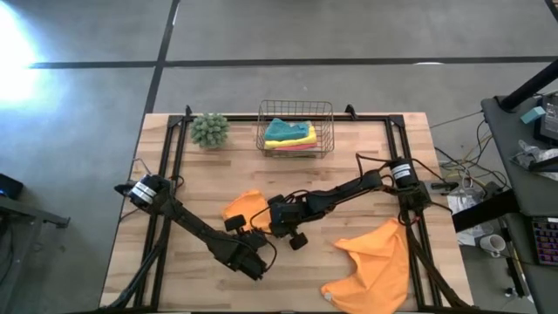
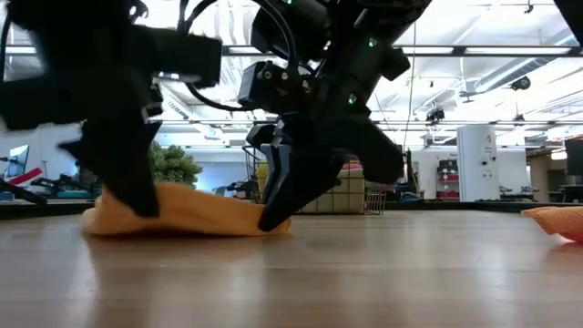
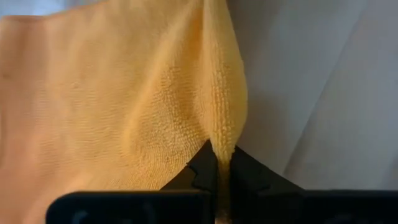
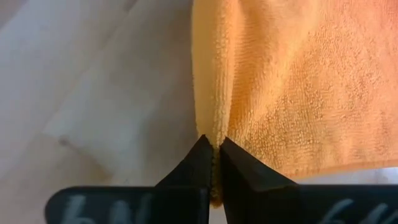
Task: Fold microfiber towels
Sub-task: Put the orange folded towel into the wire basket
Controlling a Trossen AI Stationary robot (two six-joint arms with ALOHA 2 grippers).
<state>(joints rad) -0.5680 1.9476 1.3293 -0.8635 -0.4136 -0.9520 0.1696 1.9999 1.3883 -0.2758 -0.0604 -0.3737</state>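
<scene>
Where the table [image 1: 366, 187] meets its near edge, you see a loose orange towel [image 1: 373, 262] at R. Mid-table, L gripper [image 3: 222, 163] and R gripper [image 4: 212, 149] each pinch an edge of the 2nd orange towel [image 1: 244, 208]. Behind, folded towels [image 1: 291, 133] sit in the basket [image 1: 295, 108].

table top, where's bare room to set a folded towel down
Bare wood in front of the plant ball and between the basket and right arm. Crowded mid-front: both pincers pinch one orange towel; another orange towel fills front right.
</scene>
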